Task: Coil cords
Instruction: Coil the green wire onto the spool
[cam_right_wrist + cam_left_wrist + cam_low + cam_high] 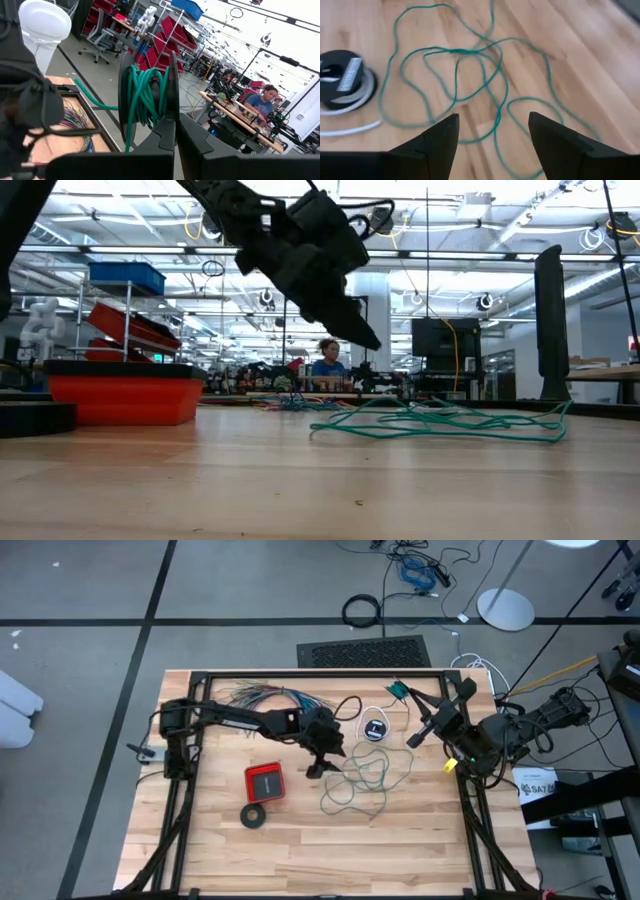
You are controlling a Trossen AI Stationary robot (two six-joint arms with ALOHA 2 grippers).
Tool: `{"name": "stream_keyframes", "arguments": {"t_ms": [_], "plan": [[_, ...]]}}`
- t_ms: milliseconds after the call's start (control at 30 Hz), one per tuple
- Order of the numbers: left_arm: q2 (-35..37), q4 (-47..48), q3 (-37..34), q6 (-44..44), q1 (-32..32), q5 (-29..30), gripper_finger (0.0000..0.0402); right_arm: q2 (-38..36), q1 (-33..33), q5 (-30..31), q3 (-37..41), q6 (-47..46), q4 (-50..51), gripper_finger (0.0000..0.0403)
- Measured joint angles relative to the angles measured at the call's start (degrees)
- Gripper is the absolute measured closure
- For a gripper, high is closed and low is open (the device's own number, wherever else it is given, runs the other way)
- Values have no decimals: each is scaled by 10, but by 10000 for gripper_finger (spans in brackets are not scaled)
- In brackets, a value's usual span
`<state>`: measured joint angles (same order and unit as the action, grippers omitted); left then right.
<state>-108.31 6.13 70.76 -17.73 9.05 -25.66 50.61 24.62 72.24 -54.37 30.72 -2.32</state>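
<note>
Wooden table (pixel 300 840), teal wire (pixel 362 780), workshop behind

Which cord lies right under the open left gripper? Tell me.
The teal-green wire, a loose tangle beneath the left gripper. The white cord with its black round piece lies apart.

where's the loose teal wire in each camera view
High view: teal-green wire in a loose tangle right of table centre, beside the left gripper.
Low view: spread flat on the wood at mid-right.
Left wrist view: loops directly ahead of the open fingers.
Right wrist view: the loose tangle is not in it.
Shared landmark: the left gripper, next to the tangle.
</note>
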Motion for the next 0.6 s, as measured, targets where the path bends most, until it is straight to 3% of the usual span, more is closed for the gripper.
{"name": "stream_keyframes", "arguments": {"t_ms": [300, 600], "plan": [[48, 153, 0, -72, 13, 133, 154, 0, 0, 0, 0, 0, 0, 403], [69, 217, 1, -88, 52, 170, 154, 0, 0, 0, 0, 0, -1, 403]]}}
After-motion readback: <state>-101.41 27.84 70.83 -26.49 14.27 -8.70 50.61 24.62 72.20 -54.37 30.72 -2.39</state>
